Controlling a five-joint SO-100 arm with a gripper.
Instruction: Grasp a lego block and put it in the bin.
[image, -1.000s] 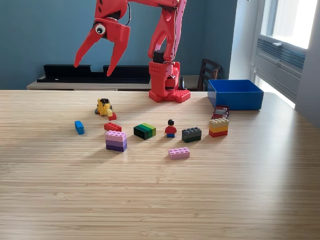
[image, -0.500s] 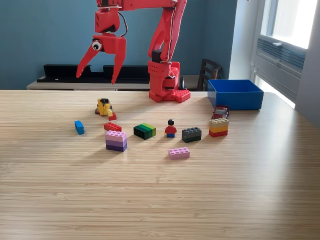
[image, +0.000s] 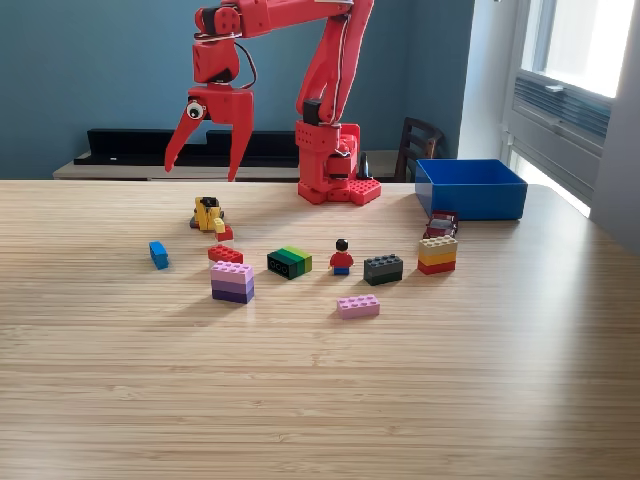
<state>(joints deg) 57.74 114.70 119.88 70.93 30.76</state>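
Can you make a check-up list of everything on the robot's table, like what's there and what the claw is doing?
Surface: wooden table, flat, no spills seen.
Job's things: blue bin at the exterior view's right, open-topped; its inside is hidden from here. Loose pieces: yellow piece, small blue block, red block, purple stack, green block, minifigure, dark grey block, pink block, yellow-orange-red stack.
Clutter: small dark red piece beside the bin.
Gripper: gripper open, empty, pointing down above the yellow piece.
Cables: black wire near the wrist.
Surroundings: blue wall, dark shelf, chair, window.
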